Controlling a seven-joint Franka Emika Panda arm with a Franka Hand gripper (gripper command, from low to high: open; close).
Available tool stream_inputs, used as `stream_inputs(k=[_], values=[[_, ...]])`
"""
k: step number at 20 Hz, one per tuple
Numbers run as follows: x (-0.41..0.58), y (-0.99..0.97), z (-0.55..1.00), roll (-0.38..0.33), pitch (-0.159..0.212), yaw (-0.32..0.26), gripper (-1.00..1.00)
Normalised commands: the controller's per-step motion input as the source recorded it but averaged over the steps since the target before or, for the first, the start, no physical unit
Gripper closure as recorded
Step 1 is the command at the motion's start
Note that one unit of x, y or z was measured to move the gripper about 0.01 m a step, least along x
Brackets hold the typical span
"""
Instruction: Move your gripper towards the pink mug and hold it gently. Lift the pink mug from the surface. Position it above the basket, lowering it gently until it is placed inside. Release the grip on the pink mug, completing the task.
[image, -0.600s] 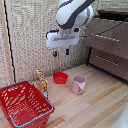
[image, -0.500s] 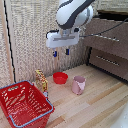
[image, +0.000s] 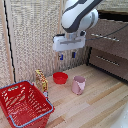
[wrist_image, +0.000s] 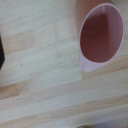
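Wooden floor (image: 100, 107), hand (image: 67, 55) poised high above pink mug (image: 78, 84).

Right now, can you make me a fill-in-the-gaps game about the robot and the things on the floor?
1. The pincer hangs above the floor and holds ____.
2. The pink mug stands beside the small red ____.
3. The basket is the colour ____.
4. The inside of the basket is ____.

Missing words: nothing; bowl; red; empty
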Motion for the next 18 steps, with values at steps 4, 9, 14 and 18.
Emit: stream_inputs(k=[4,9,14,18], values=[[-0.339,-0.49,-0.27,0.0,0.01,-0.001,-1.0],[-0.277,-0.4,-0.25,0.0,0.007,0.0,-1.0],[-0.167,-0.31,-0.25,0.0,0.0,0.005,-1.0],[-0.157,-0.34,-0.35,-0.016,0.0,0.023,-1.0]])
